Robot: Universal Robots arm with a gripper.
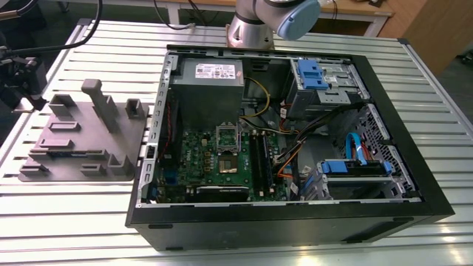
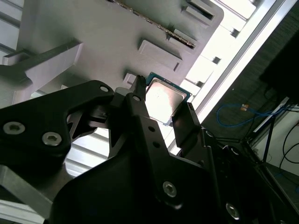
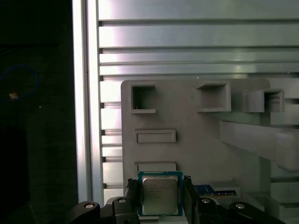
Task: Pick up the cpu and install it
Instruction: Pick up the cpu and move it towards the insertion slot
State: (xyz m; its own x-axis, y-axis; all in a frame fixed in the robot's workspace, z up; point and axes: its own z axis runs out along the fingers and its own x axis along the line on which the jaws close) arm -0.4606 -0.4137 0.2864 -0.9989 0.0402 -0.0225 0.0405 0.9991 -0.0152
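A slatted metal table (image 1: 66, 221) carries an open black computer case (image 1: 296, 227) with a green motherboard (image 1: 196, 160) inside. To the exterior view's left of the case sits a grey fixture tray (image 1: 74, 138). In the first wrist view the black gripper (image 3: 160, 183) hangs over that tray, its fingers (image 3: 132, 196) drawn in narrow against two opposite edges of the cpu (image 3: 160, 198), which sits clamped between them, silvery top showing
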